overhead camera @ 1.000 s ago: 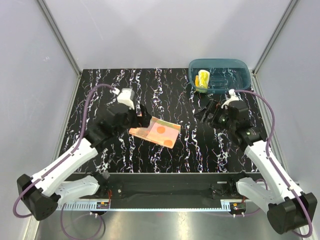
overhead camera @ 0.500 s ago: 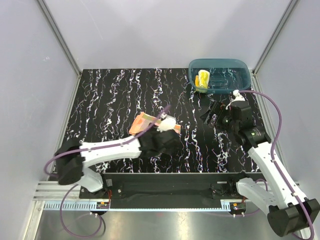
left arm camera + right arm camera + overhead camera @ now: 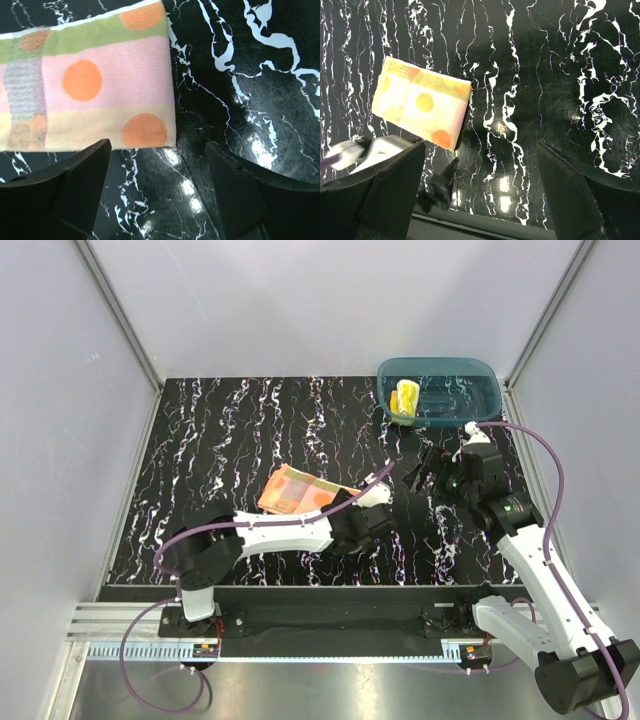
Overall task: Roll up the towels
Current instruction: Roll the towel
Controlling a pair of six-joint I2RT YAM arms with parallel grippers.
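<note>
Orange-dotted towel [image 3: 295,488] lies flat, unrolled, mid-surface; the yellow towel [image 3: 406,398] sits in the teal tub [image 3: 440,362]. Left gripper [image 3: 157,165] hovers at that towel's short edge, jaws spread and empty; right gripper [image 3: 425,468] hangs apart, jaws spread too. Next, I judge: pinch that edge and roll. Black marbled surface [image 3: 230,430], pale grey walls [image 3: 330,300].

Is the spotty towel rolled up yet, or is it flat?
Flat, not rolled. The orange-spotted rectangular cloth towel lies level on the black marbled table, edges straight, no curl showing.
</note>
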